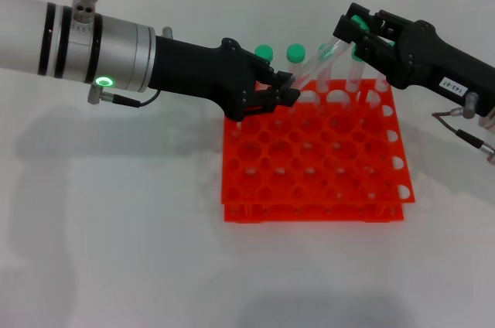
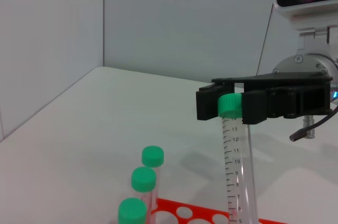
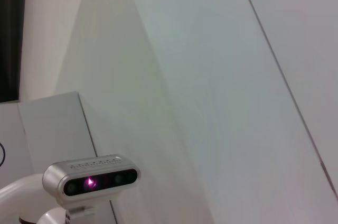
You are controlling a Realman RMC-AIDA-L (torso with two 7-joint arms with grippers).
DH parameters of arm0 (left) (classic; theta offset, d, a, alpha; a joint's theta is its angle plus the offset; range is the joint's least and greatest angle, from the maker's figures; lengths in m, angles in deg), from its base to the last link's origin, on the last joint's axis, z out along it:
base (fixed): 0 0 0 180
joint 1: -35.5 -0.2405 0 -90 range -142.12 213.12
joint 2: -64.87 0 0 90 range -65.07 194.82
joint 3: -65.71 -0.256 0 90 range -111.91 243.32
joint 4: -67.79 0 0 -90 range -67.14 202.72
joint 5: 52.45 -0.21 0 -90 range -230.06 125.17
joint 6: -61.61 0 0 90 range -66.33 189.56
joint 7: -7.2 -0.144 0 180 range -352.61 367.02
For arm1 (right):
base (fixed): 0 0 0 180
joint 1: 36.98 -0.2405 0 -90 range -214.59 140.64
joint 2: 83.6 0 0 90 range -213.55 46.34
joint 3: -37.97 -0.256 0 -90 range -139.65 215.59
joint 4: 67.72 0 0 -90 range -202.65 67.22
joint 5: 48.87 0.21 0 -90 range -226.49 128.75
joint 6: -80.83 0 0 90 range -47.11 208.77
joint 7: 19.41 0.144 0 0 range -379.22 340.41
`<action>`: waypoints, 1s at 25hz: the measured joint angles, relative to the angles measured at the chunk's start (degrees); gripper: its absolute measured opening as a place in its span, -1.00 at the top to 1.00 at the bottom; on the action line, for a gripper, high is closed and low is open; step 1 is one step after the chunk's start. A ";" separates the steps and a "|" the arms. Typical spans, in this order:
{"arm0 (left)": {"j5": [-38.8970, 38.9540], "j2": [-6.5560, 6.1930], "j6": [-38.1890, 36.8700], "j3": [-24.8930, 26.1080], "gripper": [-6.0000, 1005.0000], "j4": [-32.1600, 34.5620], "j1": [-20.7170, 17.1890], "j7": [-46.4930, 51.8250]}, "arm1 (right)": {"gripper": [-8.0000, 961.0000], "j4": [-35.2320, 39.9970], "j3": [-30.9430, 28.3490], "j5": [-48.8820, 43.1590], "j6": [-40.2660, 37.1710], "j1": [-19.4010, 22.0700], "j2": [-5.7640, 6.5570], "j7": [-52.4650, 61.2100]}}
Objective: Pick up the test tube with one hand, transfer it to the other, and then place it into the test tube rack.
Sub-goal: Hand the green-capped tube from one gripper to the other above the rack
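Test tube: the clear test tube (image 1: 319,63) leans between the two grippers above the far edge of the rack; its green cap is at the right gripper, its lower end at the left gripper's fingertips. In the left wrist view the tube (image 2: 235,182) rises to the black jaws closing on its cap.
Tube markings: a printed scale runs down the tube; the numbers 14, 13, 12 and on down can be made out in the left wrist view.
Right gripper: the right gripper (image 1: 354,31) reaches in from the right, angled down and toward the left, closing on the tube's green cap.
Right gripper label: a small white label on its body reads roughly "143-07"; I cannot read it surely.
Left gripper: the left gripper (image 1: 287,88) stretches in from the left, nearly level, fingertips at the tube's lower end; whether it clamps the tube cannot be told.
Left arm: silver-white, with a green glowing ring behind the black wrist.
Rack: the orange-red test tube rack (image 1: 313,158) lies below both grippers.
Other tubes: green-capped tubes (image 1: 295,53) stand in the rack's far row, just behind the left gripper's fingertips.
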 joint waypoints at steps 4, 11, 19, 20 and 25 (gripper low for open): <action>0.00 0.00 0.02 -0.03 0.53 0.00 0.01 0.00 | 0.34 -0.09 0.00 -0.10 -0.12 -0.13 0.00 0.01; 0.00 0.00 0.10 -0.03 0.53 0.03 0.01 -0.28 | 0.34 -0.09 0.06 -0.14 -0.68 -0.12 0.00 0.30; 0.01 0.57 1.84 -0.03 0.52 0.34 -0.18 -0.33 | 0.43 -0.11 0.10 -0.16 -0.98 0.07 0.00 0.47; 0.03 0.63 2.24 -0.03 0.52 0.34 -0.22 -0.26 | 0.43 -0.14 0.11 -0.16 -1.19 0.08 0.00 0.48; 0.03 0.64 3.05 -0.03 0.52 0.28 -0.04 1.93 | 0.43 -0.27 0.09 -0.06 -1.63 -0.05 0.00 1.00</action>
